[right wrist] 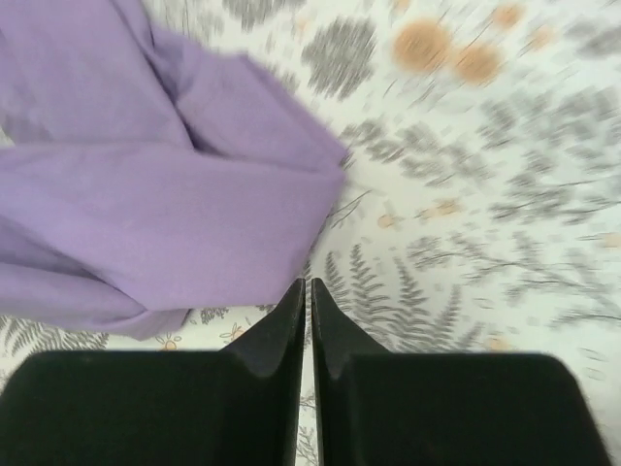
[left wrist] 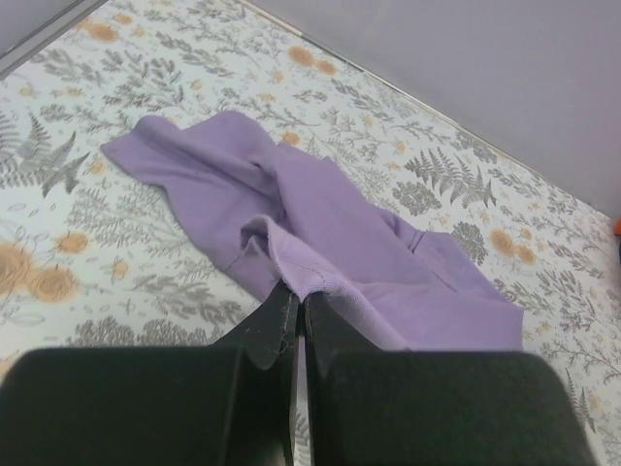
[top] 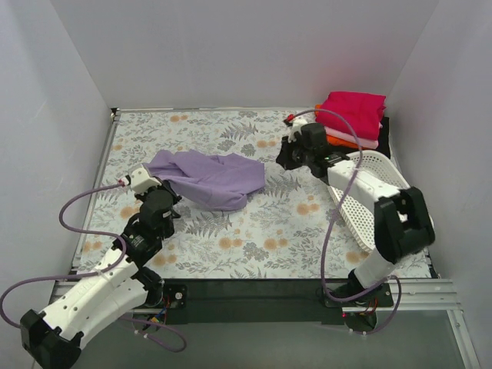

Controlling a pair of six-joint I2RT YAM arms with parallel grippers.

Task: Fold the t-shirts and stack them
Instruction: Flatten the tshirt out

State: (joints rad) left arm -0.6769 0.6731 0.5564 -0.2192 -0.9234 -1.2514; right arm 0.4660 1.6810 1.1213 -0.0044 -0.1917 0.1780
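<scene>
A lavender t-shirt (top: 215,178) lies crumpled on the floral table cover, left of centre. My left gripper (top: 164,187) is at its near-left edge. In the left wrist view that gripper (left wrist: 299,301) is shut on a ribbed fold of the lavender t-shirt (left wrist: 320,223). My right gripper (top: 283,157) hovers by the shirt's right end. In the right wrist view it (right wrist: 308,286) is shut with nothing between its fingers, and its tips are just off the cloth's edge (right wrist: 146,204). A stack of folded t-shirts (top: 350,115), magenta on top with pink, orange and black below, sits at the back right.
A white lattice basket (top: 369,192) lies tilted along the right side under the right arm. White walls close off the back and both sides. Purple cables trail from both arms.
</scene>
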